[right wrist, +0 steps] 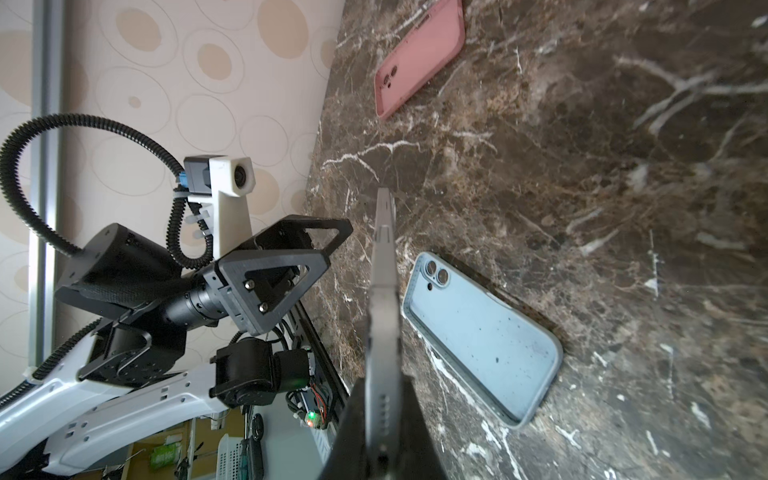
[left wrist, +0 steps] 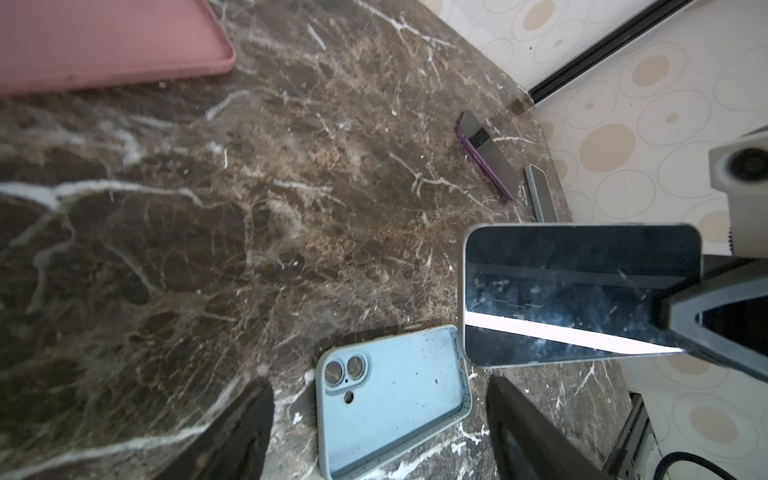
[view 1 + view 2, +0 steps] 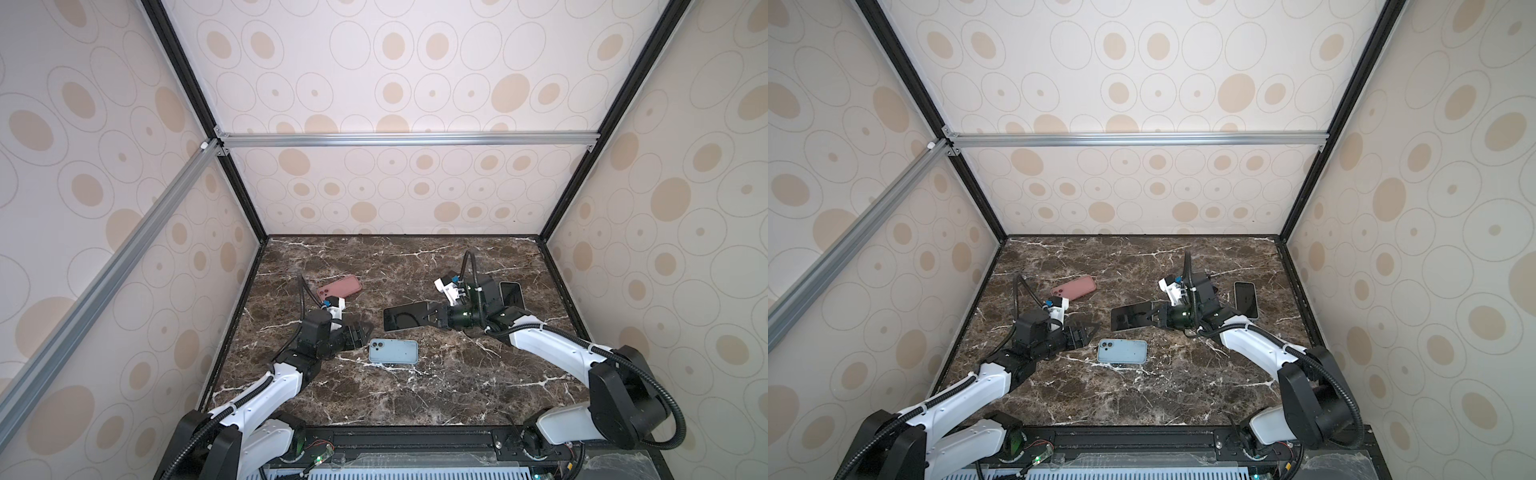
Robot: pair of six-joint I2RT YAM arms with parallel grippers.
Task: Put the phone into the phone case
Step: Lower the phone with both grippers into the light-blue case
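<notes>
The phone (image 3: pixel 409 316) (image 3: pixel 1133 318), dark screen up, is held flat above the marble table with my right gripper (image 3: pixel 430 318) (image 3: pixel 1152 318) shut on its right end. The right wrist view shows the phone (image 1: pixel 384 291) edge-on between the fingers. The light blue phone case (image 3: pixel 393 351) (image 3: pixel 1122 351) lies open side up on the table, just nearer than the phone. My left gripper (image 3: pixel 360 332) (image 3: pixel 1090 330) is open and empty, low beside the case's camera end. In the left wrist view the case (image 2: pixel 395 399) lies between and beyond its fingers, with the phone (image 2: pixel 582 291) hanging past its far end.
A pink case (image 3: pixel 340 286) (image 3: pixel 1074 287) (image 1: pixel 419 58) lies at the back left, behind the left wrist. Another phone (image 3: pixel 512 295) (image 3: pixel 1246 299) lies near the right wall. The left wrist view shows a purple phone (image 2: pixel 488 158) beside it. Walls close in the table (image 3: pixel 415 395).
</notes>
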